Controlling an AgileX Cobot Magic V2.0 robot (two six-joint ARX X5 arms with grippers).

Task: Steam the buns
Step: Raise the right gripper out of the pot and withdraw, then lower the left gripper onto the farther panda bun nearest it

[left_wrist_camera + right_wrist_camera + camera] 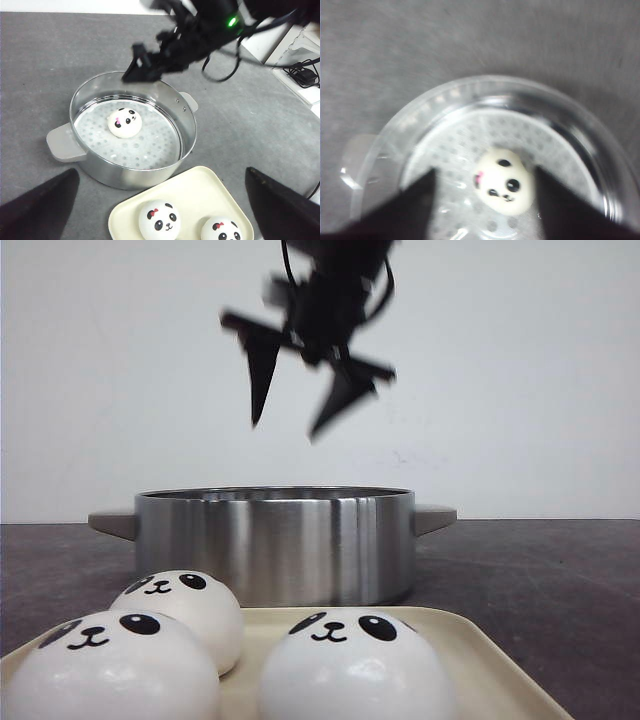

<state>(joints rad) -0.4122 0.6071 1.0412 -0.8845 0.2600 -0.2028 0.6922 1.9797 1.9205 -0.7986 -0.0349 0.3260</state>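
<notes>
Right claw (297,415) is hanging over the pot (275,540) with jaws spread wide, gripping nothing; one bun (502,188) is sitting directly below it on the perforated steamer plate (150,145), between the fingers in the wrist view; left claw (160,200) is also gaping wide and empty, hovering above the tray (197,192); three buns are resting on that tray, below it, near the pot; table (540,570) is dark grey.

one bun (125,122) in steamer pot (275,540) | three buns (356,665) on tray (478,670) before pot
</notes>
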